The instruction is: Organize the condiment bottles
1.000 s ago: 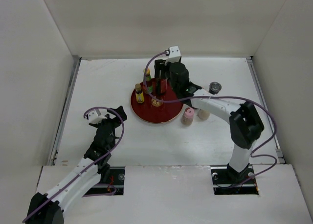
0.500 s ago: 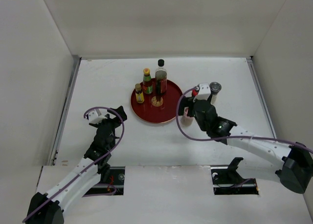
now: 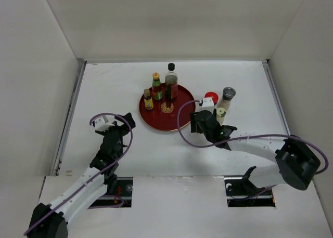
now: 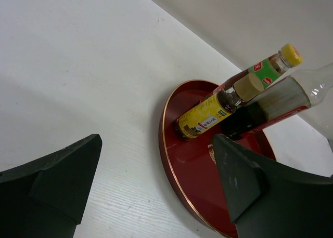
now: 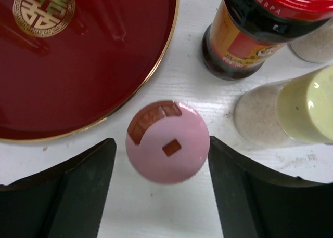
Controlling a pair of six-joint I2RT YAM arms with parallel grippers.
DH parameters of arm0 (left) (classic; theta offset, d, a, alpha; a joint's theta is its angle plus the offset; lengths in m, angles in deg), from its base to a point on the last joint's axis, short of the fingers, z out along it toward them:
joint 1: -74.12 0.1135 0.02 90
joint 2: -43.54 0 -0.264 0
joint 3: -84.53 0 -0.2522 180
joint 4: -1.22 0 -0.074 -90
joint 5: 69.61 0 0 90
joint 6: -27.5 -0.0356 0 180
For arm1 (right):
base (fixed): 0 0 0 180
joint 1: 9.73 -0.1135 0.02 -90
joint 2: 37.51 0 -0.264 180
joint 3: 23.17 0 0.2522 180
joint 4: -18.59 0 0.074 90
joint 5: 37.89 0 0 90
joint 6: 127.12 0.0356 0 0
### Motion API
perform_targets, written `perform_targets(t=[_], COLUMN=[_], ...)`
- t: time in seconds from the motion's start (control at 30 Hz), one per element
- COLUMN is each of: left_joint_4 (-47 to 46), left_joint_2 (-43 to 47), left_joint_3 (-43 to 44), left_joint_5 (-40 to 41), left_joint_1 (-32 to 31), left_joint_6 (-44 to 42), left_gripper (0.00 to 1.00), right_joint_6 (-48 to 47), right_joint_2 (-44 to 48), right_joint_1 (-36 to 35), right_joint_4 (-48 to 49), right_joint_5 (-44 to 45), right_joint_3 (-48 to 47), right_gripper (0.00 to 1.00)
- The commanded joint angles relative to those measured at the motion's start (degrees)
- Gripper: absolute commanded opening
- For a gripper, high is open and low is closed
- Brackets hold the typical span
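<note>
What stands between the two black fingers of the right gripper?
A small jar with a round pink cap, seen from above in the right wrist view. The right gripper is open around it.

On red tray (image 5: 99,77), gold double-happiness sign (image 5: 43,4), print on red-capped bottle (image 5: 244,40) too small to read

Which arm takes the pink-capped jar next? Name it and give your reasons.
Right. The right gripper is open directly above the pink-capped jar, one finger on each side of its cap, beside the red tray's rim. The left gripper, also open, sits across the tray from the jar.
</note>
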Motion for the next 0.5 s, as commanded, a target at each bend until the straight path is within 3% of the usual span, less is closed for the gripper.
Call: perform_targets(t=[0.0,0.17,0.33,0.47], left_joint_4=[-3.5,-3.6,-3.6,-3.9], left_joint_2=[-0.6,-0.1,1.6,-0.1], left_joint_3=[0.4,0.1,-0.4,-0.4], left_joint_5=[-0.6,-0.1,0.1,-0.1], left_joint_1=[-0.5,-0.6,-0.3,0.1], left_joint_6=[0.3,0.3,0.3,0.5], left_gripper=[0.89,0.89,0.89,0.89], right_joint_6=[-1.0,-3.3,-5.6,-5.6], right_joint_2=[-1.4,1.2,6.0,-2.7], right_joint_1=[1.0,0.1,-5.1,-7.0], right_joint_4=[9.5,9.7,5.6,12.8], right_joint_5=[2.0,5.1,4.1,-1.6], right_joint_3=[-0.5,-1.1,-7.2,-13.8], right_gripper=[0.71,0.48,0.44,0.43])
